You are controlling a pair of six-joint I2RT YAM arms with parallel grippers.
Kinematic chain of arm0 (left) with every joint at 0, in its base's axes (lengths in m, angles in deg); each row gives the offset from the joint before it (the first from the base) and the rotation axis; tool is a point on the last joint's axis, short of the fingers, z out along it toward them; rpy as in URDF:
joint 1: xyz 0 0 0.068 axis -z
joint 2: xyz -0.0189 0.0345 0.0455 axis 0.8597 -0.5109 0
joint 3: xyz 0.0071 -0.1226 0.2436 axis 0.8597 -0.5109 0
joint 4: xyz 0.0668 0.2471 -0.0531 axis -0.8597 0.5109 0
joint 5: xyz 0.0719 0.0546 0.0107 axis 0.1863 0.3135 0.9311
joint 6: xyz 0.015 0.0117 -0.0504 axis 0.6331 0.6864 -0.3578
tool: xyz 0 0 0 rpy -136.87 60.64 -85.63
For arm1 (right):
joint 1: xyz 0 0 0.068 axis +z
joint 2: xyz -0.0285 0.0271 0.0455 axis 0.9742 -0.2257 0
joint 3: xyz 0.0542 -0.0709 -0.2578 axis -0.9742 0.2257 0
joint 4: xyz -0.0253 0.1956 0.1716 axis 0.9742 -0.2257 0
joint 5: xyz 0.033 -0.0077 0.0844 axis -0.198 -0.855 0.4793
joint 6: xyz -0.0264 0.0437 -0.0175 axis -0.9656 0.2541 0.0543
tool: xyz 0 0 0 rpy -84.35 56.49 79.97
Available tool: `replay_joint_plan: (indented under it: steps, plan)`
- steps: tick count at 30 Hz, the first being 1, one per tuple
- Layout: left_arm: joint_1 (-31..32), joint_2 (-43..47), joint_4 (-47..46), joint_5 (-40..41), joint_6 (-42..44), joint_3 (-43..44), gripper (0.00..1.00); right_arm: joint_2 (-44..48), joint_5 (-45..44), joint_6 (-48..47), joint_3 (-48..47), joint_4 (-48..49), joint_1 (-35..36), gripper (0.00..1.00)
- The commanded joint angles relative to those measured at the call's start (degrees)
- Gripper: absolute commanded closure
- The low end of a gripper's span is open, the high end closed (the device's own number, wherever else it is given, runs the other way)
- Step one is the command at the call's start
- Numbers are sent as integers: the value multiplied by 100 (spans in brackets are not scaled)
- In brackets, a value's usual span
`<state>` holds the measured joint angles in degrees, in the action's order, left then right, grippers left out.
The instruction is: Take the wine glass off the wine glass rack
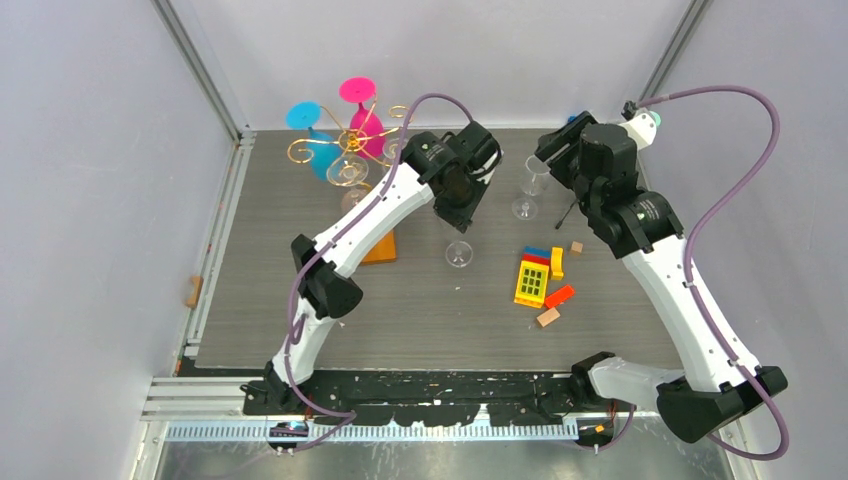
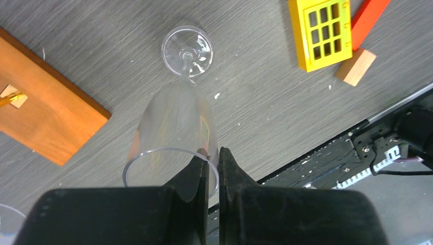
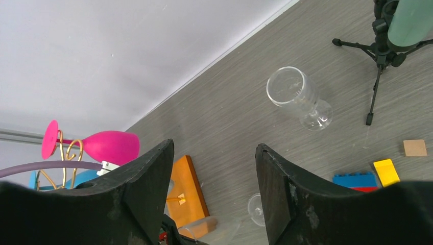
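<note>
The gold wire wine glass rack (image 1: 350, 150) stands at the back left on its orange-brown wooden base (image 1: 381, 249). A pink glass (image 1: 363, 122) and a blue glass (image 1: 318, 143) hang on it. My left gripper (image 1: 462, 205) is to the right of the rack and is shut on the rim of a clear wine glass (image 2: 176, 127). One finger is inside the bowl and one outside. The glass's foot (image 1: 458, 253) points down, close to the table. My right gripper (image 1: 556, 150) is open and empty at the back right, above a second clear glass (image 1: 530, 186).
Coloured toy blocks (image 1: 541, 279) lie right of centre, with a yellow window block (image 2: 320, 31) among them. A small black tripod with a mint-green tip (image 3: 380, 56) stands at the back right. The rack's base (image 2: 46, 117) lies left of the held glass.
</note>
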<state>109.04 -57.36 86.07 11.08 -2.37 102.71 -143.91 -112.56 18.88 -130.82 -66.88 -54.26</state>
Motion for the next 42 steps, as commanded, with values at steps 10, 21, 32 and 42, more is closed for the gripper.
replay_joint_plan:
  steps: [10, 21, 32, 42]
  plan:
    - [69, -7, 469, 470, 80, 97, 90, 238, -233, 12, 116, 35, 5, 35]
    - [69, 33, 454, 488, 90, 201, 75, 280, -166, 89, 146, -4, 1, 35]
    - [60, 952, 60, 246, 144, 529, 40, 235, 557, -206, 49, -17, -2, 30]
    - [52, 2506, -1247, 1332, 874, -591, 18, -726, 2697, -689, -580, -907, 11, 29]
